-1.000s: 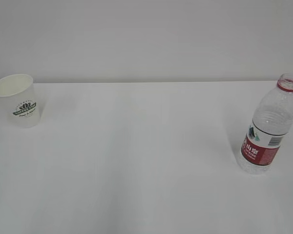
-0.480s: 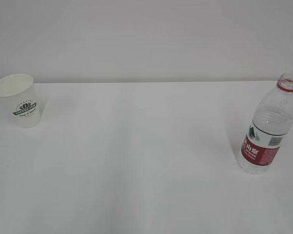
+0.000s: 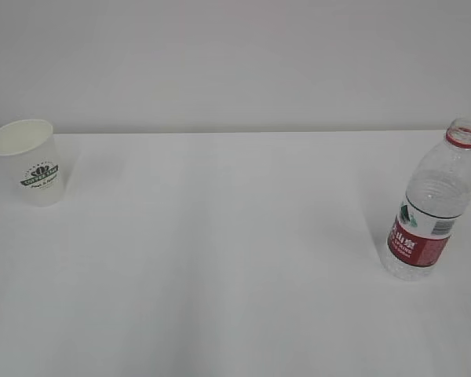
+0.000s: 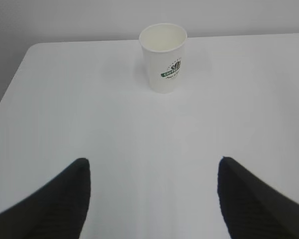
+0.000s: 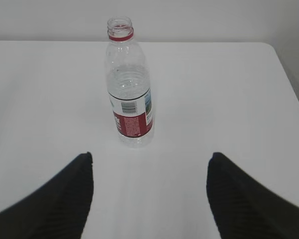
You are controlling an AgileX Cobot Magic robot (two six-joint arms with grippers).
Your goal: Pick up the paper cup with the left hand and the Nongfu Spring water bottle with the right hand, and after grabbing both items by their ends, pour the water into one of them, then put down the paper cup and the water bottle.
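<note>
At the table's far left edge, the paper cup (image 3: 27,161) stands upright (logo facing the camera), mouth up. The Nongfu Spring water bottle (image 3: 434,206) stands uncapped, well apart at far right; its water level is hard to judge. Left gripper (image 4: 154,199) and right gripper (image 5: 149,196) hang wide apart, empty, above the white table (image 3: 220,259).

A white table (image 3: 220,259) fills most of each view, its top plain and smooth. In both wrist views it spreads out below and ahead of the fingers. Its rounded far corners show off to the side. Behind the table's far edge, straight ahead, stands a pale grey wall (image 3: 235,63), bare and evenly lit.
</note>
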